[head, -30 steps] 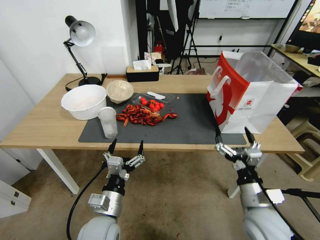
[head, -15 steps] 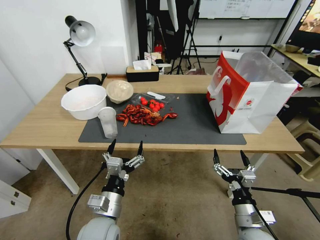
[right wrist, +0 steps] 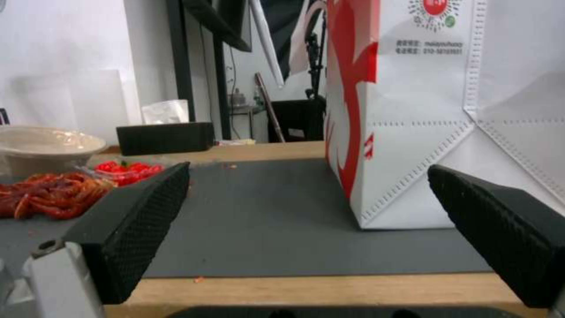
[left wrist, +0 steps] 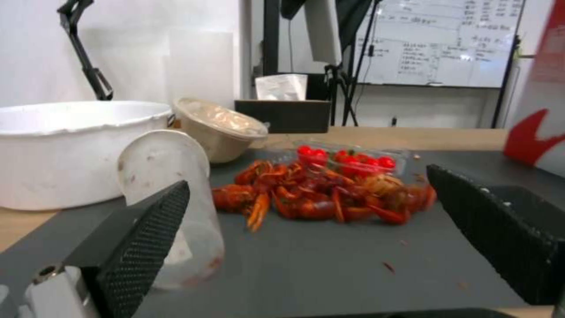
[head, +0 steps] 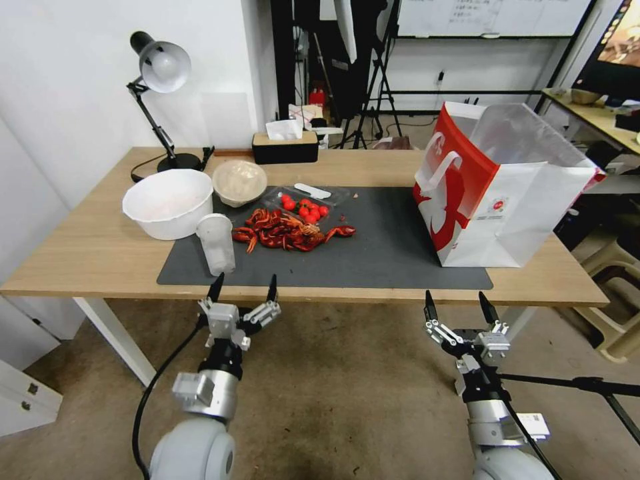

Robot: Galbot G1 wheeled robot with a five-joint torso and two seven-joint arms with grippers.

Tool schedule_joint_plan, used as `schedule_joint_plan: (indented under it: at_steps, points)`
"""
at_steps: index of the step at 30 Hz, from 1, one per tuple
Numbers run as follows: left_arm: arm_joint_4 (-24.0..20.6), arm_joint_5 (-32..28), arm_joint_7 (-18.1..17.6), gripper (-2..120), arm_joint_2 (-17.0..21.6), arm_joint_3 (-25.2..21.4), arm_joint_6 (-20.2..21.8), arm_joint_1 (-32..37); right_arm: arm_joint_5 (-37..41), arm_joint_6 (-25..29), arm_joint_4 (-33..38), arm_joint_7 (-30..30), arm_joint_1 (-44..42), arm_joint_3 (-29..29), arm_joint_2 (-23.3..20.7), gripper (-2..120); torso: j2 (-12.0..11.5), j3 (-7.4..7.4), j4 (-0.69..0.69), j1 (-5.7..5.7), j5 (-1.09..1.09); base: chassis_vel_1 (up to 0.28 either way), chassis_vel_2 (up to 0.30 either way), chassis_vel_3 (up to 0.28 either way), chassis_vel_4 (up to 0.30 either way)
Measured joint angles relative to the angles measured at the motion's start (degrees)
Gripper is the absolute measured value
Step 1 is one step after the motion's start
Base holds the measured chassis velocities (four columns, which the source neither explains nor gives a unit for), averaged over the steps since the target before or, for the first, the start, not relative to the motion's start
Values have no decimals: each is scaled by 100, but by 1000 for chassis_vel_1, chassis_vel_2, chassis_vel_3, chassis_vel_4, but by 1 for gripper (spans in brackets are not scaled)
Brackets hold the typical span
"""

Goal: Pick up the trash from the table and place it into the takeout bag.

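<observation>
The table (head: 87, 253) is seen with a dark mat (head: 373, 257) across its top, and everything is placed from that mat. The bag (head: 497, 193) stands upright on the mat's right end, its mouth open, its red panel facing the mat's middle. On the mat's left part a clear cup (head: 216, 244) stands near the front edge. A pile of red crayfish shells (head: 287, 231) lies near the mat's middle-left, with a clear tray of cherry tomatoes (head: 303, 203) just behind it. A lidded beige bowl (head: 239, 181) is tilted at the mat's back left corner, and a large white bowl (head: 167, 203) sits just off the mat's left edge, touching or nearly touching the beige bowl. A lamp (head: 157, 87) and a tissue box (head: 285, 145) stand behind the mat.

The left gripper (head: 243, 288) is held a little above the level of the table's front edge, in front of the cup, with its fingers spread and nothing between them. The right gripper (head: 459, 305) is held lower, in front of the mat's right end and the bag, likewise spread and empty.
</observation>
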Motion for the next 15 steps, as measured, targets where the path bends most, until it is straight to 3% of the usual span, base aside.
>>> schedule_joint_plan:
  at_steps: [4, 15]
  points:
    - [212, -298, -267, 100, 267, -99, 622, -549, -40, -68, 20, -2, 73, -32, 12, 100, 0, 0, 0, 0, 0, 0, 0, 0, 0]
    - [676, -509, -807, 100, 765, -185, 1552, -1300, -133, -189, 42, -2, 157, -58, 69, 100, 0, 1, 0, 0, 0, 0, 0, 0, 0]
